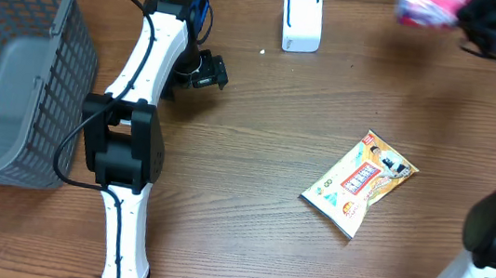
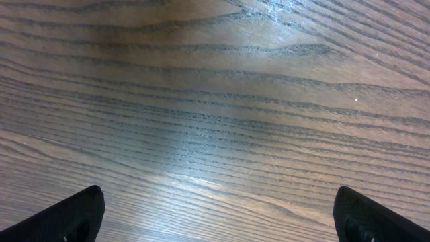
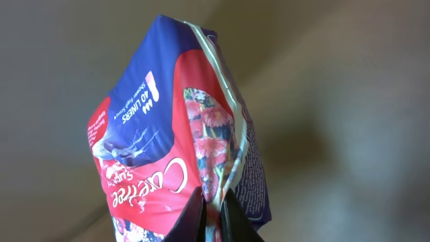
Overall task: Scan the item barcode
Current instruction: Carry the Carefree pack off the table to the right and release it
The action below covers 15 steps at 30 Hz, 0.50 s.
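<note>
Liner pack, a soft blue, red and pink floral plastic bag (image 3: 181, 134), hangs pinched at its seam in the right claw (image 3: 211, 218), whose two dark fingers are closed tight on it. Its print reads "Carefree" in white script on red and "40 LINERS" on the blue panel. The finer lines down its side are too small to read, and its lower end is cut off by the picture's edge. From overhead the pack (image 1: 429, 7) is a blur at the far right, partly cropped by the top edge, with the right claw (image 1: 473, 15) just beside it.

To its left at the far side stands a small white rounded box (image 1: 302, 20), apart from the pack. A yellow-and-white snack packet with a red label (image 1: 360, 182) lies flat right of centre on the brown wooden worktop (image 1: 249, 214), its writing unreadable and bare wood all round it.

The left claw (image 2: 215, 215) stands wide open over bare wood grain, only its black tips showing. A grey plastic mesh basket (image 1: 73, 72) fills the left edge, cropped.
</note>
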### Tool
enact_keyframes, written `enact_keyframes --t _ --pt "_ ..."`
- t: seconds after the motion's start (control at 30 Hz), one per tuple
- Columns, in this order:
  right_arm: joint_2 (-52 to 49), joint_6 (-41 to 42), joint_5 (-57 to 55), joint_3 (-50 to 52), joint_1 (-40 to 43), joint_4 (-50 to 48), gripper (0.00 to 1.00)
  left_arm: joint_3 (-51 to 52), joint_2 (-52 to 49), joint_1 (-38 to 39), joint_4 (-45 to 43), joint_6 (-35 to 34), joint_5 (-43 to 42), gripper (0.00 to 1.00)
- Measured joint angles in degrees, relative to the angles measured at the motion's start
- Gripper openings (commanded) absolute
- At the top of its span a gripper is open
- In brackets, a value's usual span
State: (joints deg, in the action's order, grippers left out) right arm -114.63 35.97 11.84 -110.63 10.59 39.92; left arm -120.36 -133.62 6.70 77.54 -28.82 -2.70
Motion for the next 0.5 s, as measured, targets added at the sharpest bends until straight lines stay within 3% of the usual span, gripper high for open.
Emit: enact_keyframes --t 0.27,0.5 --pt "-0.2 0.1 -7.2 0.0 18.7 11.2 0.04 0.0 0.0 0.0 0.0 0.0 0.0 1.0" --pt "-1.1 0.0 -11.0 0.0 30.0 10.9 0.04 0.0 0.0 0.0 0.0 0.0 0.0 1.0"
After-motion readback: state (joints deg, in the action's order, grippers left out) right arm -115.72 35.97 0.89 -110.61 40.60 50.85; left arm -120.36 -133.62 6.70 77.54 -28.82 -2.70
